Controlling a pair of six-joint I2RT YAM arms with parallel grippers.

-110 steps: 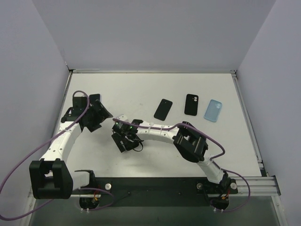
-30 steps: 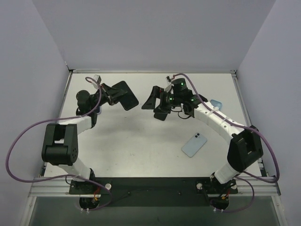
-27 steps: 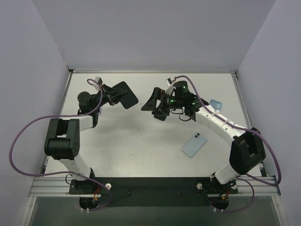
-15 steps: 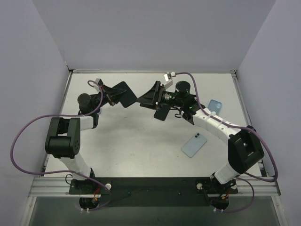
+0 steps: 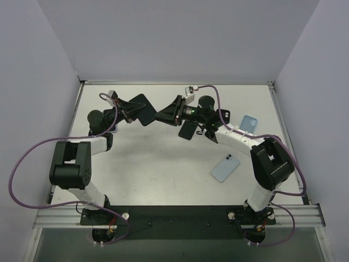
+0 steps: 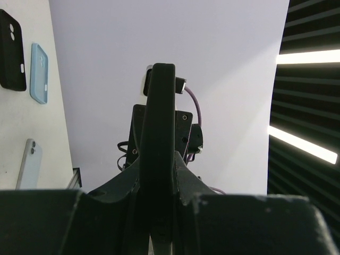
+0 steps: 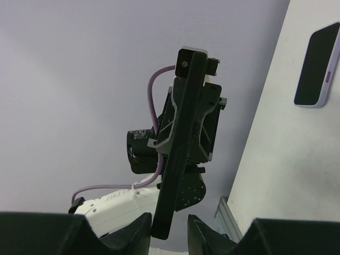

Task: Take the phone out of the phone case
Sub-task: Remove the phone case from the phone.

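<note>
A black phone case [image 5: 142,109] hangs in the air over the back of the table, and my left gripper [image 5: 126,111] is shut on it. In the left wrist view it stands edge-on [image 6: 159,117] between my left gripper [image 6: 159,212] and its pinching fingers. My right gripper [image 5: 163,114] has come up to the case's far end. The right wrist view shows that end [image 7: 183,133] inside my right gripper [image 7: 170,234], one finger against it and a narrow gap on the other side. I cannot tell whether a phone is inside. A light blue phone [image 5: 225,167] lies back-up on the table.
A light blue case [image 5: 249,123] lies at the back right. A black case [image 5: 188,130] lies partly under my right arm. Another phone [image 7: 317,66] lies screen-up near my left arm. Grey walls close in three sides.
My right gripper has risen to the held black case and its jaws have narrowed around the case's end. The left gripper has closed on the case and moved up and sideways.
</note>
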